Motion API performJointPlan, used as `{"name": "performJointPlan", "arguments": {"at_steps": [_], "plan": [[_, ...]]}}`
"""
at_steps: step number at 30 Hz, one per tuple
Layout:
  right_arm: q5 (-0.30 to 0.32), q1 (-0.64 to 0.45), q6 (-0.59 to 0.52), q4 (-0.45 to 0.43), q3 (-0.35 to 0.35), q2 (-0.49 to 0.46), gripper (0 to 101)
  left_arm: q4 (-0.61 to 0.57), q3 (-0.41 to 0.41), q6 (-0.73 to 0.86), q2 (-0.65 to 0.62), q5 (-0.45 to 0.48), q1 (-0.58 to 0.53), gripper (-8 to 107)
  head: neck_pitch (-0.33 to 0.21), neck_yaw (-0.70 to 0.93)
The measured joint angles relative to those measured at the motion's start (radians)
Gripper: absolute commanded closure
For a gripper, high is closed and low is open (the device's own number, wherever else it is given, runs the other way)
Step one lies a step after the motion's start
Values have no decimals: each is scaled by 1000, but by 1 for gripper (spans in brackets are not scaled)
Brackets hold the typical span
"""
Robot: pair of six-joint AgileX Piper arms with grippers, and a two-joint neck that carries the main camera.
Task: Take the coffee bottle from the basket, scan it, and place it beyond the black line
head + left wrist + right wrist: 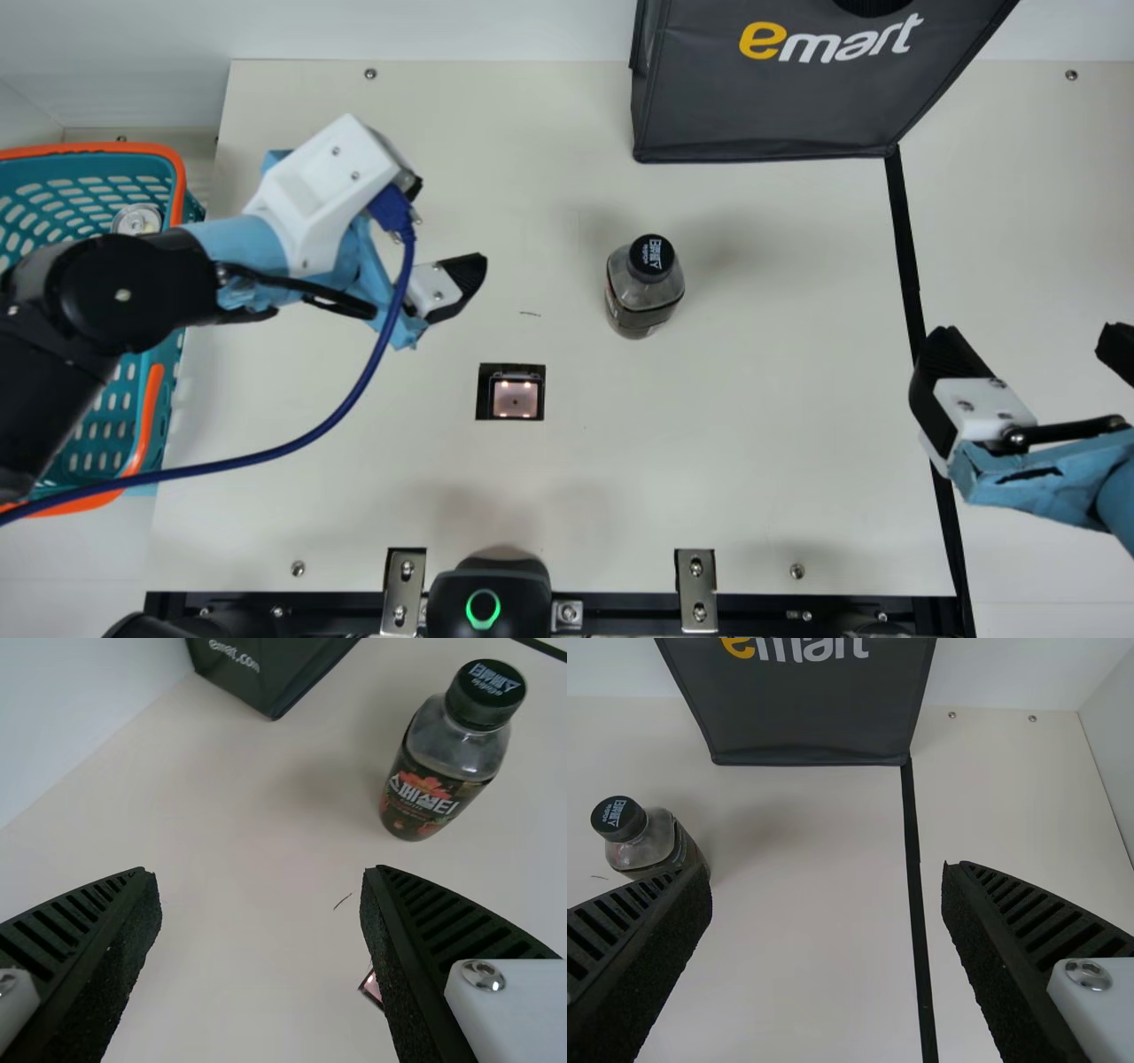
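Note:
The dark bottle with a black cap (645, 288) stands upright on the table, right of the square scanner (516, 399). My left gripper (443, 226) is open above the table, left of the bottle, which touches neither finger. In the left wrist view, the bottle (438, 771) lies beyond the open left gripper (261, 873). Over the black line (905, 248), my right gripper (1028, 341) stands open and holds nothing. The right wrist view has the bottle (654, 846) partly behind one finger of the right gripper (826, 870), and the black line (914, 868) between the fingers.
A teal basket with an orange rim (182, 173) stands at the left, partly under my left arm, with a round-topped item (137, 219) inside. A dark grey bag (780, 106) stands at the back, its corner at the black line. A blue cable (354, 394) hangs from the left wrist.

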Motion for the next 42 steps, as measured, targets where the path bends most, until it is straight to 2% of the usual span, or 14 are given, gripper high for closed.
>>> {"name": "performJointPlan", "arguments": {"at_steps": [17, 31, 42], "plan": [[0, 0, 0, 0, 0, 0, 10, 23, 101, -61, -102, -13, 166, 9, 0, 0], [0, 0, 0, 0, 0, 0, 10, 156, 168, -175, -191, -32, 260, 9, 0, 0], [0, 0, 0, 0, 0, 0, 10, 205, 219, -251, -271, -25, 319, 9, 0, 0]]}}
